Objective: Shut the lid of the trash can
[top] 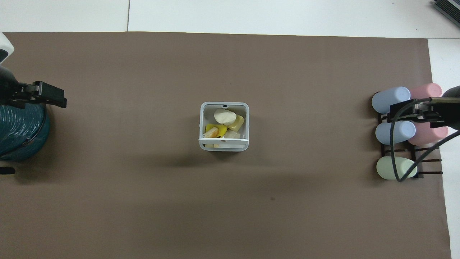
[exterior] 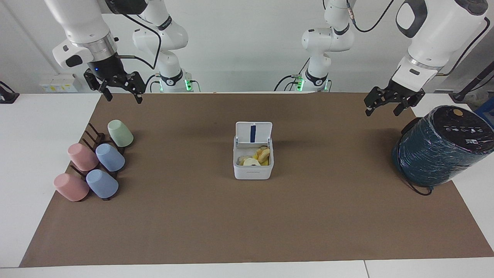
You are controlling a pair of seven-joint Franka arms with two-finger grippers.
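Note:
The small white trash can [exterior: 252, 172] stands in the middle of the brown mat and also shows in the overhead view [top: 224, 105]. It holds yellow and white scraps [exterior: 256, 156]. Its lid [exterior: 253, 133] stands upright and open on the side nearer the robots, with the blue strip on its underside showing. From overhead the lid [top: 223, 139] is seen edge-on. My left gripper [exterior: 382, 111] is open and empty, raised over the teal cylinder's edge [top: 52, 98]. My right gripper [exterior: 124, 98] is open and empty, raised over the cup rack [top: 404, 111]. Both are well apart from the can.
A large dark teal cylinder [exterior: 440, 148] lies at the left arm's end of the table [top: 18, 133]. A dark rack with several pastel cups [exterior: 94, 166] sits at the right arm's end [top: 395, 131]. The brown mat [exterior: 247, 224] covers most of the table.

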